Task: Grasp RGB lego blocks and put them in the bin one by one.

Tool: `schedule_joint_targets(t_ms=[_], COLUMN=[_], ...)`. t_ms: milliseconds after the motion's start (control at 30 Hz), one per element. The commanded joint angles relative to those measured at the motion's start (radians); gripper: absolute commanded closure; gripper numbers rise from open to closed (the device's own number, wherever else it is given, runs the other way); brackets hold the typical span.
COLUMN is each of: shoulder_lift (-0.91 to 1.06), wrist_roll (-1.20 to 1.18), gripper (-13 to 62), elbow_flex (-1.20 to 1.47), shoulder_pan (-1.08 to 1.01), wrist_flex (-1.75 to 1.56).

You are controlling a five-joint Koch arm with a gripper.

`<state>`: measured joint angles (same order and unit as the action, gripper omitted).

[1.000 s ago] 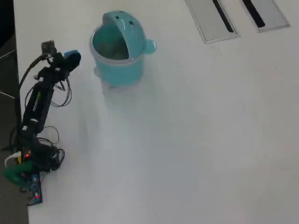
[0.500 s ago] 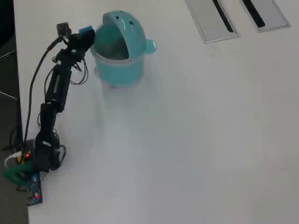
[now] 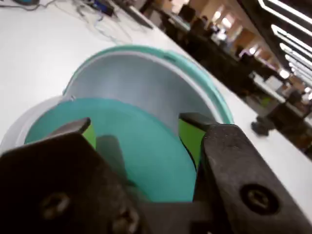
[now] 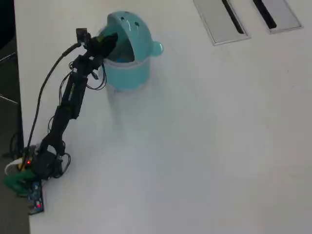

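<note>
Jaws wide apart w/ nothing between, hovering over bin [image 3: 146,97] mouth, arm [image 4: 68,102] stretched across table [image 4: 204,146].

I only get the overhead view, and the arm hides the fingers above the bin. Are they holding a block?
Observer: No. In the wrist view the fingers are apart, with nothing between them.
Operator: What lies under the gap?
Observer: The teal inside of the bin.
Operator: Is the lid in the way?
Observer: No. The lid is tipped back, and its grey underside shows beyond the fingers.
</note>
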<state>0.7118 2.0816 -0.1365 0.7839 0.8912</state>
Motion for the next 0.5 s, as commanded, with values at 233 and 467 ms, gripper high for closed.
schedule_joint_targets(t_ms=[233,467], shoulder_lift=[0.061,0.114], wrist_roll=[-0.054,-0.147], gripper=[16.2,15.9], elbow_flex=[-0.069,-0.069], shoulder_pan=[-0.02,-0.011], wrist_flex=[0.064,0.149])
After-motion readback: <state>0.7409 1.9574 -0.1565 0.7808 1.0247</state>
